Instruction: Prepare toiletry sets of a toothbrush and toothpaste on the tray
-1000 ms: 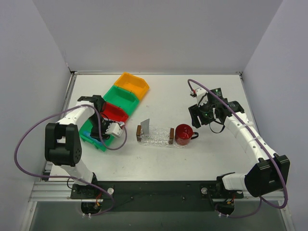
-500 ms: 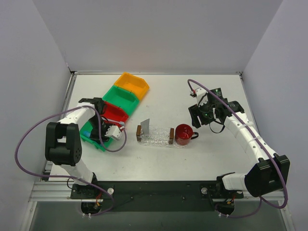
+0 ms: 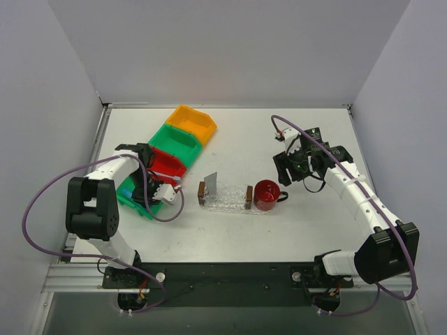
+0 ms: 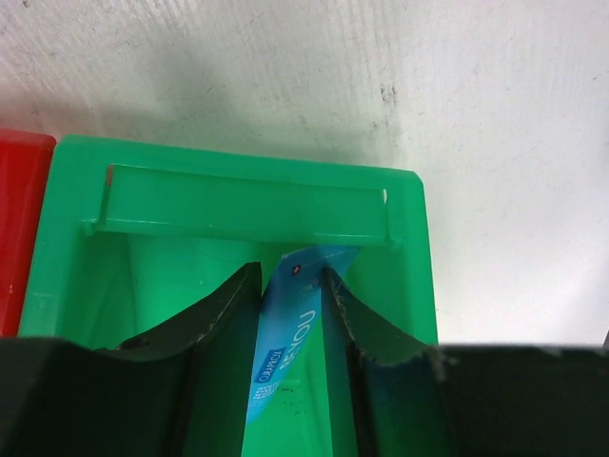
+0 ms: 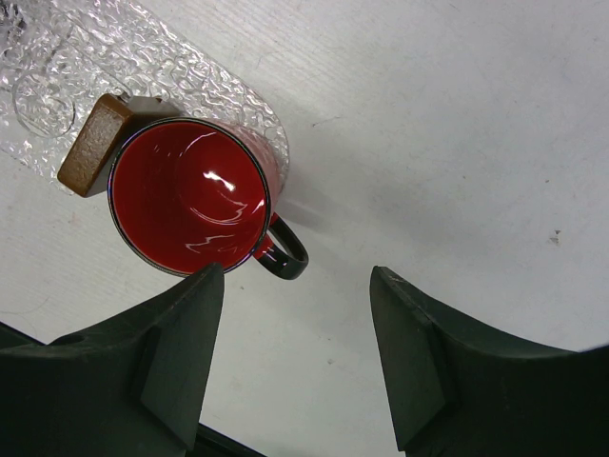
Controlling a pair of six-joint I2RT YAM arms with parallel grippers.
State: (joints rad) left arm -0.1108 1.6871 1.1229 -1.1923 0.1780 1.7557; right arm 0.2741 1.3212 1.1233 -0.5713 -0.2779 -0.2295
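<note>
My left gripper (image 4: 288, 276) is down inside the near green bin (image 4: 247, 186), and its fingers (image 4: 228, 309) are closing on the blue toothpaste tube (image 4: 285, 333), which lies between them. In the top view this gripper (image 3: 144, 195) is over that bin (image 3: 126, 199). The clear tray (image 3: 225, 201) with brown end handles lies mid-table, and the silver-grey toothpaste tube (image 3: 211, 183) leans at its left end. My right gripper (image 5: 297, 276) is open and empty over bare table, just right of a red mug (image 5: 186, 195). A toothbrush lies in the red bin.
An orange bin (image 3: 192, 122), a green bin (image 3: 174, 139) and a red bin (image 3: 166, 162) run in a row behind the near green one. The red mug (image 3: 266, 195) stands against the tray's right handle (image 5: 93, 143). White walls enclose the table.
My left wrist has shifted slightly left and lower into the near green bin. The right arm has barely moved.
</note>
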